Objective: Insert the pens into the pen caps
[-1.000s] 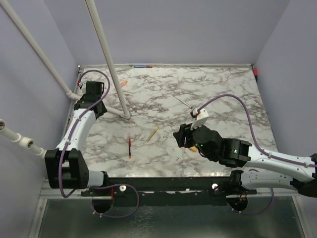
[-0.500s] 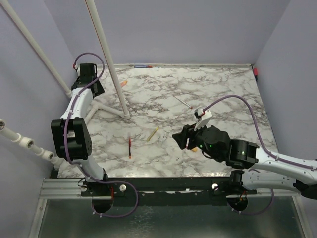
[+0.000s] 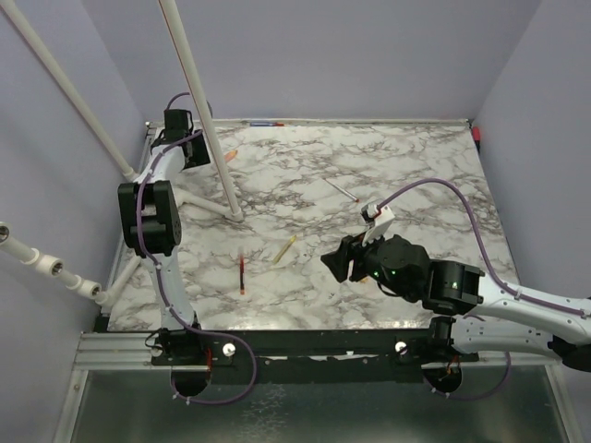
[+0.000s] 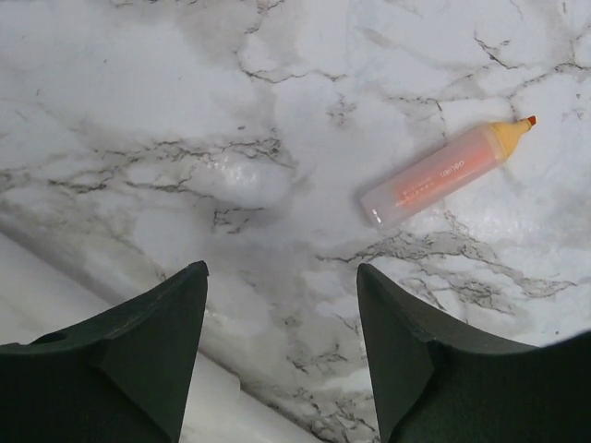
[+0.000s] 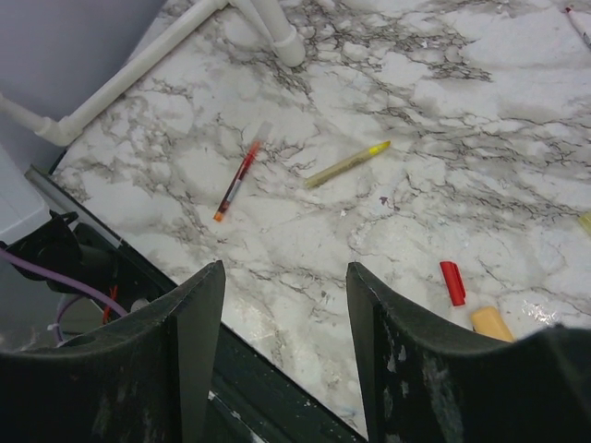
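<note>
An orange pen [image 4: 443,171] lies uncapped on the marble, up and to the right of my open, empty left gripper [image 4: 282,277]. In the top view this pen [image 3: 231,155] sits at the far left beside the left gripper [image 3: 196,152]. A red pen [image 3: 242,274], a yellow pen [image 3: 284,249] and a whitish pen [image 3: 342,190] lie on the table. My right gripper [image 3: 334,262] is open and empty, hovering near the front edge [image 5: 286,277]. Its view shows the red pen [image 5: 237,180], the yellow pen [image 5: 346,163], a red cap [image 5: 452,282] and an orange-yellow cap [image 5: 491,323].
White pipes [image 3: 208,111] slant across the left side and meet the table near a foot [image 3: 236,215]; one pipe [image 4: 55,295] lies just below the left fingers. Purple walls close in on the table. A small red object [image 3: 477,134] sits at the far right corner.
My left arm has swung to the far left corner, bringing its gripper beside the orange pen. My right gripper has shifted slightly toward the front edge.
</note>
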